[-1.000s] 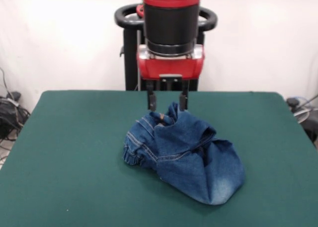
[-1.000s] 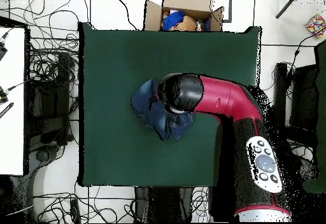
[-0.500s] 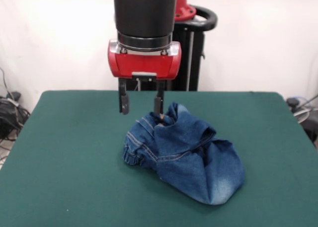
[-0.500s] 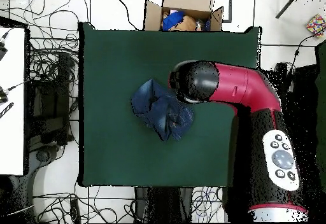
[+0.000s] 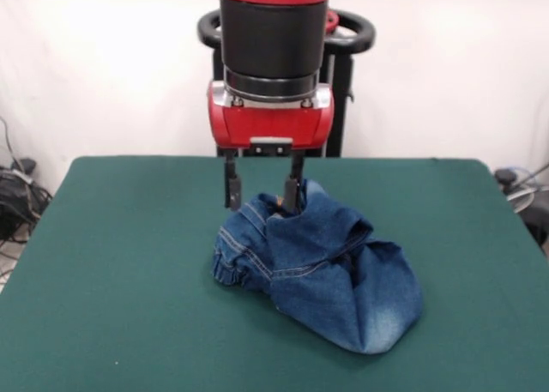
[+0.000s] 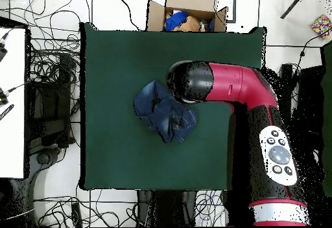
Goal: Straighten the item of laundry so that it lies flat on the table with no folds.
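Gripper point(image 5: 262, 193) spread wide, holding nothing, above the bunched jeans point(image 5: 322, 268) — their legs hidden in folds.

medium-blue faded jeans point(image 5: 322, 268), dark green table point(image 5: 120, 263), red-and-black arm point(image 6: 243, 96)

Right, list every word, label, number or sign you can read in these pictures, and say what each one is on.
No text can be read.
Arm: round buttons show near its base in the overhead view, but any marks on them are too small to read.
Cardboard box beyond the table: no legible print.
Jeans: no tag or label shows.
Pincer: no markings.
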